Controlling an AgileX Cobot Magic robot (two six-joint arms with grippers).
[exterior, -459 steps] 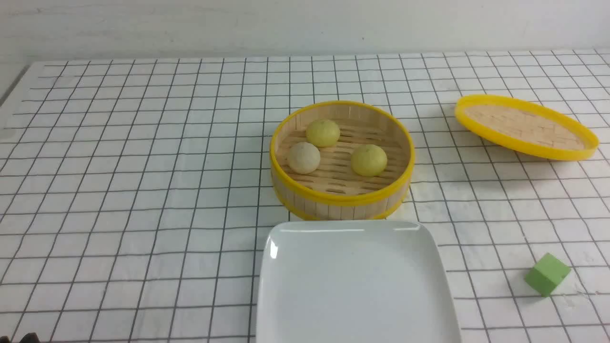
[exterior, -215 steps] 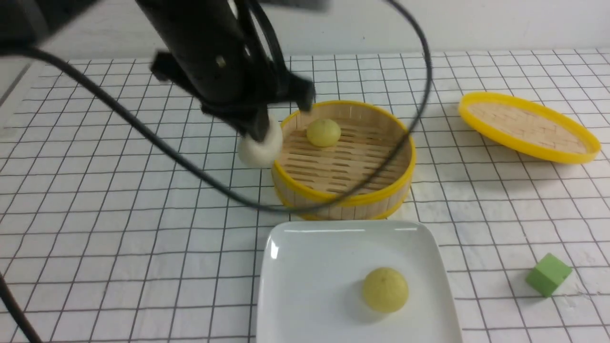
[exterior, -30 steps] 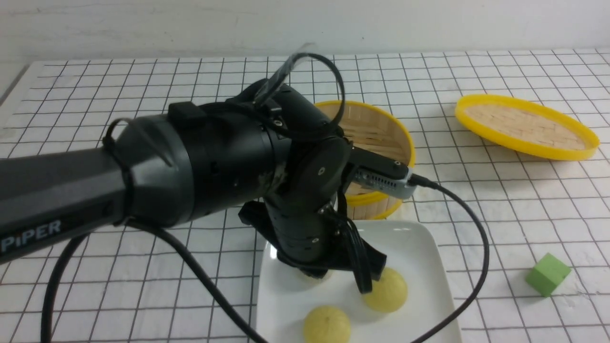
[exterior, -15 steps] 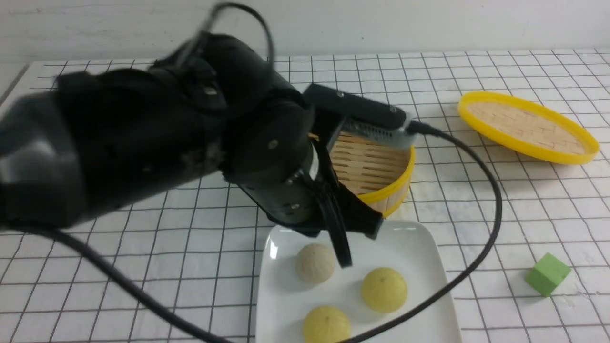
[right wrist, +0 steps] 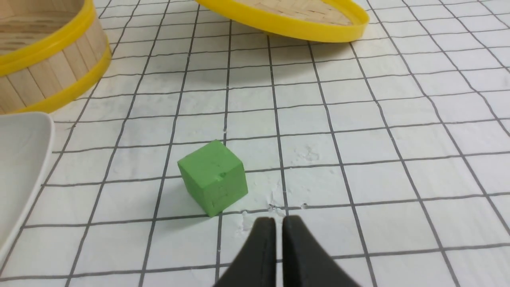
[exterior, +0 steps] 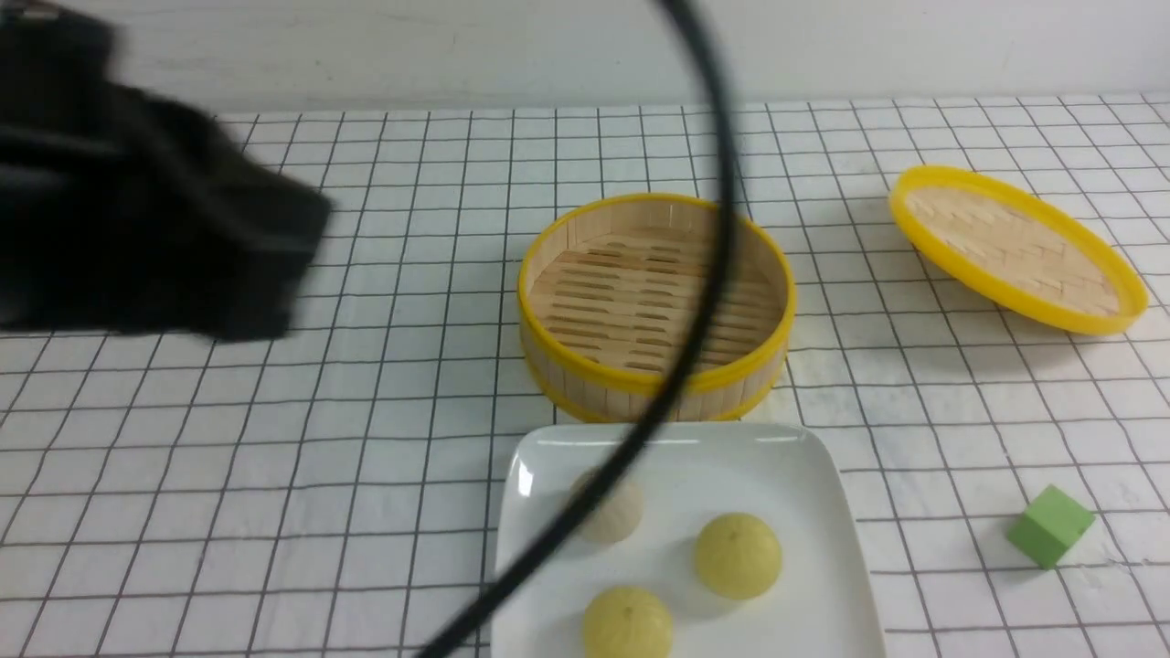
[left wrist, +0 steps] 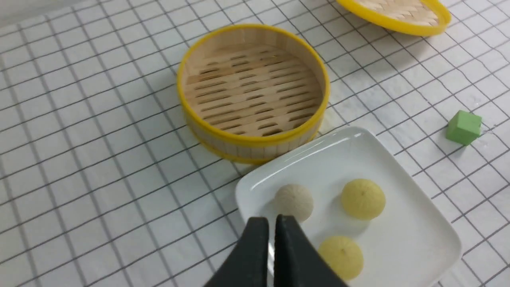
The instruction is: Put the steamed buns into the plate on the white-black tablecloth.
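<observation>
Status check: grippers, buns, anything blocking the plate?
Left gripper shut, empty, high to the left of the steamer. Right gripper shut, empty, near green cube. Three steamed buns on plate; steamer basket empty. Only a cable crossing front view.

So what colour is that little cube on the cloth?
The cube is plain green, matte; the right wrist view shows it best.

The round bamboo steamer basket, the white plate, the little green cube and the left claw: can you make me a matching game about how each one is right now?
Things:
1. round yellow-rimmed bamboo steamer basket
2. glossy white square plate
3. small green cube
4. left claw

States:
A. shut, holding nothing
B. holds three buns
C. empty
D. alone on the cloth, right of the plate

Pairs: 1-C, 2-B, 3-D, 4-A
</observation>
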